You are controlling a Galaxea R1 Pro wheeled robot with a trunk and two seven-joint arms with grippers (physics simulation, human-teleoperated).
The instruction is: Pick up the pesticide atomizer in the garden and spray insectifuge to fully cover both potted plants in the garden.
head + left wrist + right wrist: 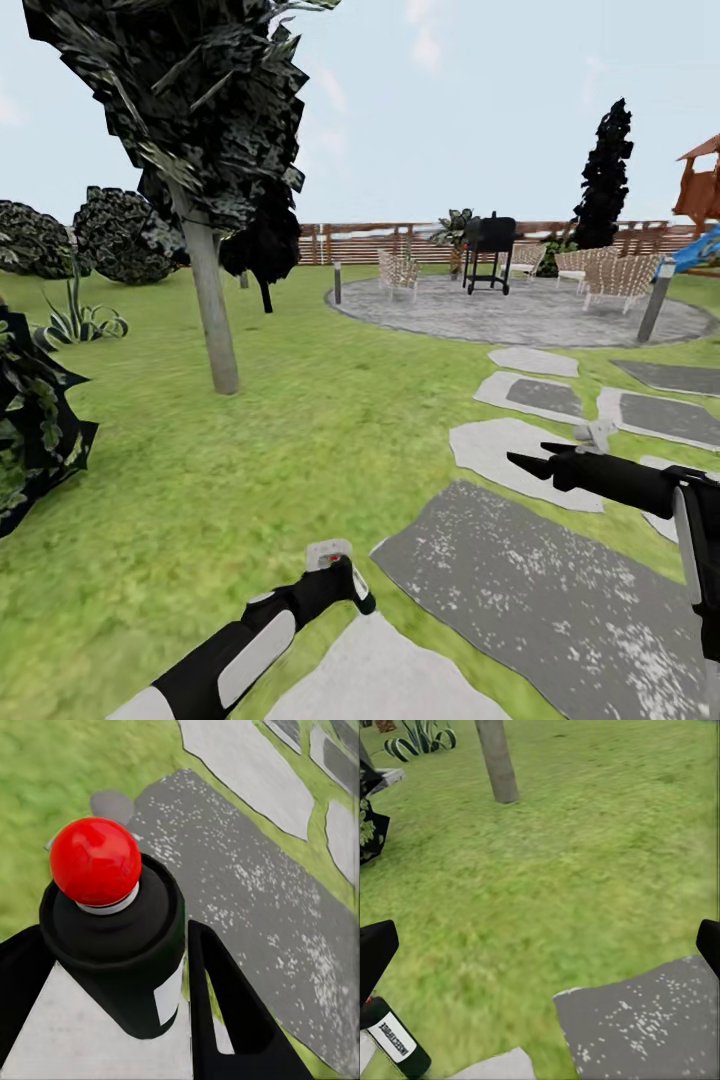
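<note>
My left gripper (337,582) is shut on the pesticide atomizer (120,945), a small dark bottle with a white label and a round red spray button (94,859). Its red top (328,553) shows above the fingers, low over the edge of a grey slab. The bottle (395,1041) also appears in the right wrist view, tilted. My right gripper (530,463) hangs open over the stepping slabs, fingers pointing left and wide apart (541,945), nothing between them. The two potted plants are out of view. Around me lies the garden lawn (300,420).
A tree trunk (212,300) stands ahead left, a spiky clump (80,322) beyond it, a dark leafy bush (30,420) close left. Stepping slabs (540,600) lead to a round paved patio (520,310) with a grill (490,250), chairs (620,275), bollard (655,300) and slat fence (350,242).
</note>
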